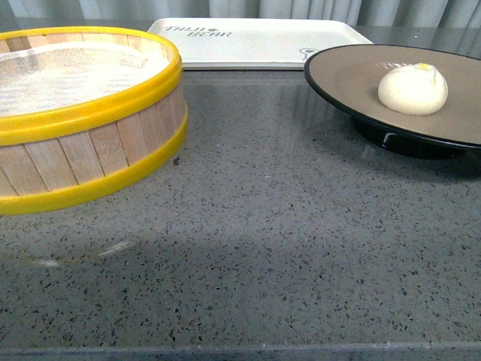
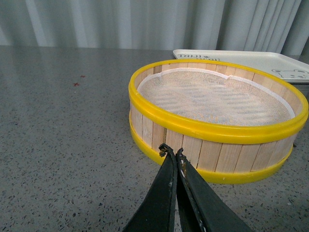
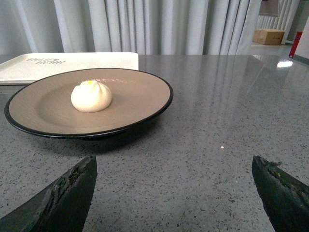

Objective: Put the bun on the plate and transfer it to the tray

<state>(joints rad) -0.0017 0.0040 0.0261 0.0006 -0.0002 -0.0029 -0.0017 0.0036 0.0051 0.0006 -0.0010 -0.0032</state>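
From the front, a round wooden-slat steamer basket (image 1: 90,143) with yellow bands sits at the near left of the speckled grey stone table (image 1: 263,248). A flat rectangular off-white plastic tray (image 1: 263,45) with dark lettering lies at the far middle. On the right stands a wide shallow plate (image 1: 338,83), tan-brown inside with a glossy black rim. The small round white bun (image 1: 412,89), with its yellow dot on top, rests on the plate's inner face. The plate is just in front of the tray's right end, on the table and not on the tray. Neither arm shows here.

In the left wrist view, the left pincer (image 2: 172,153) has its two black fingers pressed together at the tips, with nothing between them. It is close to the near wall of the steamer basket (image 2: 212,145); whether it touches cannot be told. A white mesh liner (image 2: 212,94) covers the basket's floor, and the tray (image 2: 270,63) lies beyond it.

In the right wrist view, the right pincer (image 3: 174,159) is spread wide, its dark fingers (image 3: 67,193) far apart and holding nothing. It is just short of the plate (image 3: 140,96) and apart from it. The bun (image 3: 91,96) sits on the plate, and the tray (image 3: 72,63) lies farther off.
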